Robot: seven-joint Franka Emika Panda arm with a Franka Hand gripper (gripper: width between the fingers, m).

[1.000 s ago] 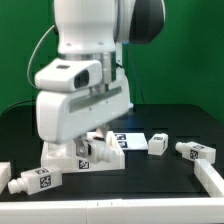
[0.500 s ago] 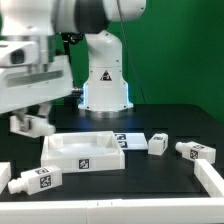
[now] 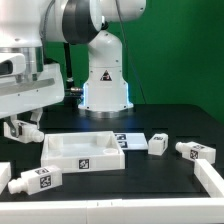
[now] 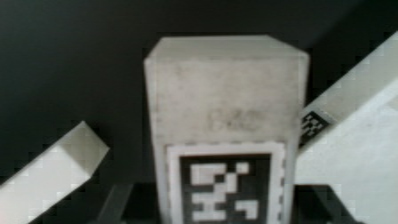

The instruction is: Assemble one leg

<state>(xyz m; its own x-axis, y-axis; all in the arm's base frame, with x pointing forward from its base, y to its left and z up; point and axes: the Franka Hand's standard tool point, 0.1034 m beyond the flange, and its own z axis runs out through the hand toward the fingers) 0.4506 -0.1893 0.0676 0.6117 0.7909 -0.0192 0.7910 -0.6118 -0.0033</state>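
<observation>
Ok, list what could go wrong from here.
1. The claw holds one leg in the air, beside the tabletop. If the grip slips, it would likely drop onto the table.
2. Lowering it could knock the tabletop's raised wall and shift it.
3. Another loose leg lies close below and might get bumped.

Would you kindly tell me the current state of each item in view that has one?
gripper: shut on the held leg, above the table.
held leg: clamped between the fingers, tag facing the wrist camera.
tabletop: lying flat on the table, ungripped.
front leg: lying loose, at the exterior view's left.
middle leg: resting loose beside the tabletop.
end leg: lying loose, at the exterior view's right.
</observation>
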